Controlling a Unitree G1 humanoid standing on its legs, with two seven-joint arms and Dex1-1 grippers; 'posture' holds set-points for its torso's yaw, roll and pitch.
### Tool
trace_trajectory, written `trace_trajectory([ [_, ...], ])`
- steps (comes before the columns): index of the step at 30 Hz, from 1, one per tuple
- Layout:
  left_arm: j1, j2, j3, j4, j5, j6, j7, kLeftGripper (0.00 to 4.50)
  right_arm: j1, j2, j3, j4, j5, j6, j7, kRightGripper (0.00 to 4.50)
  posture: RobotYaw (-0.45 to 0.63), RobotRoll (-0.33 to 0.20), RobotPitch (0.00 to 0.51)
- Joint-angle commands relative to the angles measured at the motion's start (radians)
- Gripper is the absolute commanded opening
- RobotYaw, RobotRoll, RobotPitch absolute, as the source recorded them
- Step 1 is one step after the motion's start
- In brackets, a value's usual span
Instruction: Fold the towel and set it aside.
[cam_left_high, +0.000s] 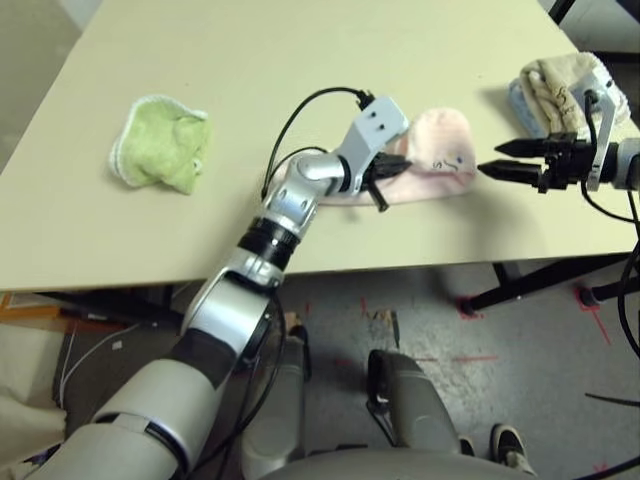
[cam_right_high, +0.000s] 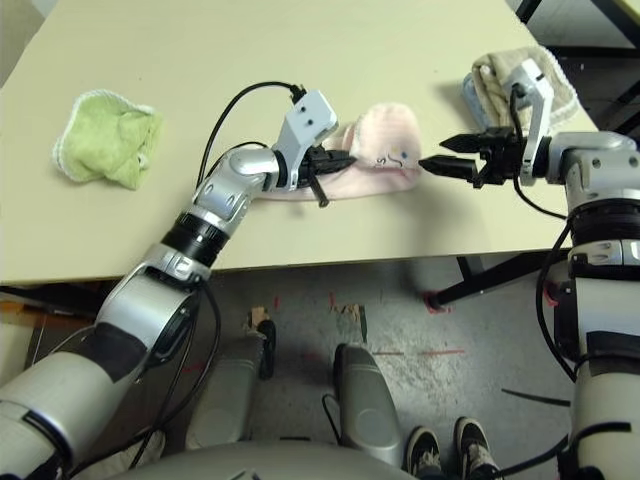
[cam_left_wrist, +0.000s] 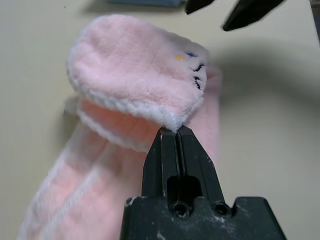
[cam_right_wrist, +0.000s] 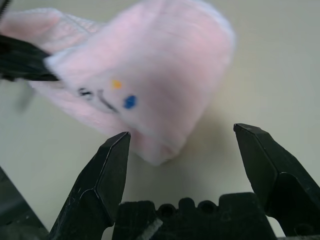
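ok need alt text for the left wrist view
The left gripper, shut, pinches the white-stitched edge of a pink towel folded over itself on a beige table, with the right gripper's black fingertips beyond it.

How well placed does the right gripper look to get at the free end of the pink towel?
Probably well: the right gripper hangs open just beside the towel, nothing between them, while the left gripper pinches the near edge.

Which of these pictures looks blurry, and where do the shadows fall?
Right wrist view: the towel is soft and out of focus, the right gripper sharp. Left wrist view: towel edge crisp at the left gripper. Left eye view: a soft shadow lies on the table beside the towel.
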Motion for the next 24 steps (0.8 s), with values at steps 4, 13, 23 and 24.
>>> trace_trajectory([
  [4,0.076,0.041,-0.042,-0.255,-0.020,0.214,-0.024,0.02,-0.022,0.014,-0.001,0.054,-0.019,-0.040,-0.013,4.50,0.07,0.000,0.213],
  [13,0.125,0.095,-0.101,-0.270,0.040,0.301,0.043,0.02,-0.050,0.032,0.000,0.090,-0.036,-0.067,-0.018,4.50,0.07,0.000,0.207],
  [23,0.162,0.074,-0.127,-0.269,0.030,0.362,0.065,1.38,-0.053,0.033,-0.002,0.092,-0.041,-0.080,-0.023,4.50,0.07,0.000,0.201],
  [24,0.163,0.068,-0.122,-0.278,0.021,0.367,0.062,1.76,-0.053,0.033,-0.002,0.092,-0.041,-0.080,-0.024,4.50,0.07,0.000,0.201],
])
